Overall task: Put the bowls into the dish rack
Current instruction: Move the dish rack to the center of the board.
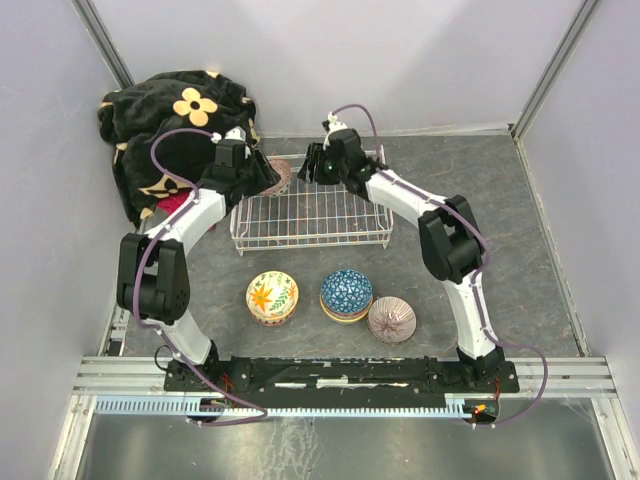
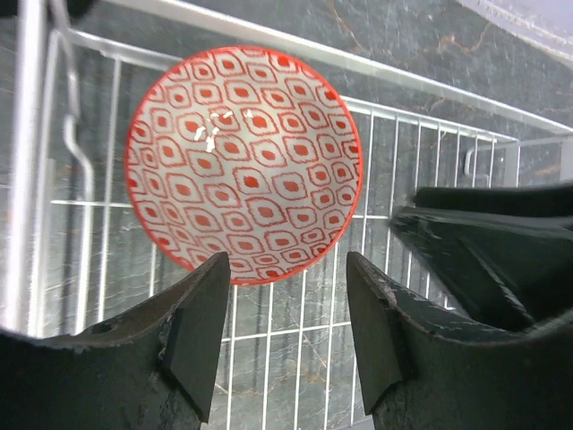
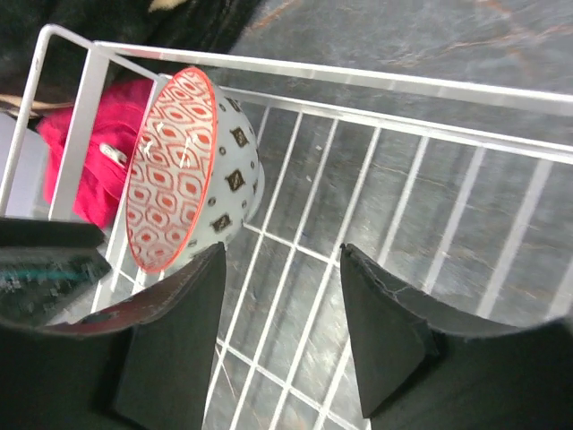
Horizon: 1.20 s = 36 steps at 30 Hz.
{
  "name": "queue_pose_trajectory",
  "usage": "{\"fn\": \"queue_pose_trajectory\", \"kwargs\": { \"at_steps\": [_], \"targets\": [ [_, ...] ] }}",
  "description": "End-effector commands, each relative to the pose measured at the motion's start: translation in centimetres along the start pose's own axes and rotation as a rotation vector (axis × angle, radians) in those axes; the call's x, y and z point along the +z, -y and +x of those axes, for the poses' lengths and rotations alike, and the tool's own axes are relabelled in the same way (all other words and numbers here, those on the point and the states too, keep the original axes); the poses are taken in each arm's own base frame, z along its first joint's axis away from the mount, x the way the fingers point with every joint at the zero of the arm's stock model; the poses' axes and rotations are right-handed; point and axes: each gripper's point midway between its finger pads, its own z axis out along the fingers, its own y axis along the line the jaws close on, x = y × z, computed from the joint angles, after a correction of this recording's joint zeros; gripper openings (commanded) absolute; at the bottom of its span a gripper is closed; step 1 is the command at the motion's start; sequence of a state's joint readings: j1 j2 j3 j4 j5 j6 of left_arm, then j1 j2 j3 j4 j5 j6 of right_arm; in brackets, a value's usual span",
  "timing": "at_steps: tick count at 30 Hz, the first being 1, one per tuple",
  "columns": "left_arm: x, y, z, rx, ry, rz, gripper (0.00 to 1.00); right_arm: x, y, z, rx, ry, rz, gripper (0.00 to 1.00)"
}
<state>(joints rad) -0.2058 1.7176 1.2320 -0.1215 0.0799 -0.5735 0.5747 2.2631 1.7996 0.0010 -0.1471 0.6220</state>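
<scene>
One down so far: the red-patterned bowl [image 2: 243, 166] is propped on edge in the rack [image 1: 310, 215], at its upper-left corner in the top view. The left gripper [image 2: 286, 296] and right gripper [image 3: 282, 269] hover by it, fingers apart, holding nothing. At least three other bowls [image 1: 346, 293] wait on the table [image 1: 520, 200], lower middle.

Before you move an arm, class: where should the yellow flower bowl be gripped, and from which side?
I would pinch the rim of the yellow flower bowl, one finger inside and one outside, coming down from above. It sits upright, mouth open, and its left rim lies farthest from the blue bowl.
</scene>
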Motion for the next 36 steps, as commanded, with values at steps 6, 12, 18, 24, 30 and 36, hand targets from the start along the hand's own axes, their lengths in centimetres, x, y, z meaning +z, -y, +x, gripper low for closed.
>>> {"fn": "queue_pose_trajectory", "kwargs": {
  "at_steps": [6,12,18,24,30,36],
  "targets": [
    [-6.0,-0.2,-5.9,0.112,0.170,-0.134,0.62,-15.1,2.4,-10.4,-0.451,-0.008,0.459,0.75],
    [-7.7,-1.6,-6.7,0.128,0.211,-0.219,0.65,-17.7,8.9,-9.9,-0.497,-0.157,0.679,0.80],
    [-7.9,-2.3,-6.9,0.126,0.214,-0.243,0.66,-16.6,13.5,-7.1,-0.442,-0.324,0.703,0.82],
    [-8.9,-2.0,-7.4,0.124,0.235,-0.239,0.67,-17.2,16.6,-5.8,-0.405,-0.405,0.762,0.78],
    [-9.2,-1.3,-7.6,0.119,0.242,-0.207,0.67,-19.9,19.6,-6.3,-0.365,-0.409,0.871,0.31],
    [-9.0,-1.1,-7.6,0.118,0.236,-0.197,0.67,-23.9,21.9,-7.8,-0.328,-0.365,0.960,0.27]
  ]
}}
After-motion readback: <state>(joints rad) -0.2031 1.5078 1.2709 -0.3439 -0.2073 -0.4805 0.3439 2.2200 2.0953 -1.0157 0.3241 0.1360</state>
